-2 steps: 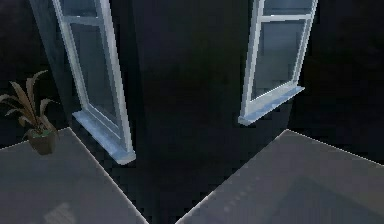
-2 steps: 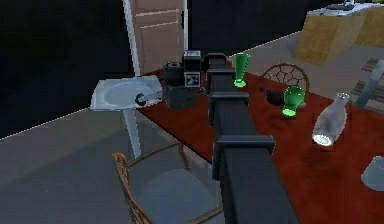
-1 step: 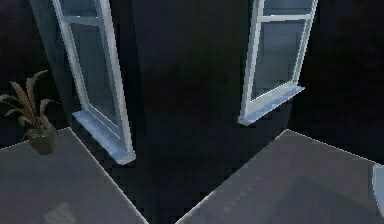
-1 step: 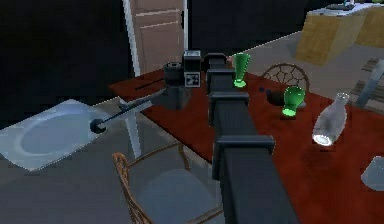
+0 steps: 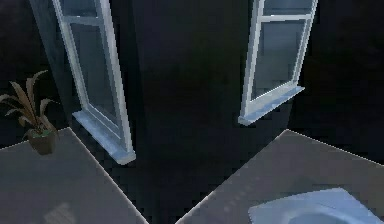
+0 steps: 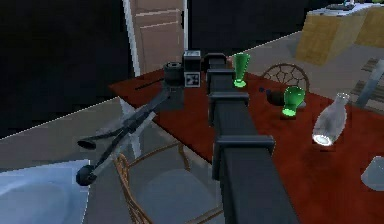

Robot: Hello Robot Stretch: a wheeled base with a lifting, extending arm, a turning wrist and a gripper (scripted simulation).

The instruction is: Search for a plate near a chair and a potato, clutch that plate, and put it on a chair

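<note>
Evidently the fingers (image 6: 87, 175) reach down toward the arm side view's lower left, and right at their tips lies a pale square-cornered shape (image 6: 30, 195), with a round hollow in its top. The same shape (image 5: 310, 208) sits at the forward view's lower right. Whether it hangs from the fingers or rests on something cannot be told, nor whether the fingers stand apart or together. A chair (image 6: 150, 182), wooden-framed with a grey seat, stands below the fingers and just right of the shape in the arm side view, drawn up to the red-brown worktop (image 6: 290, 140). If the shape is the plate, the seat probably lies a short way back toward the arm (image 6: 240, 160), so the coming move turns on that sideways shift. A green goblet (image 6: 240, 70) and a clear bottle (image 6: 330, 120) stand on the worktop, beyond the arm.
</note>
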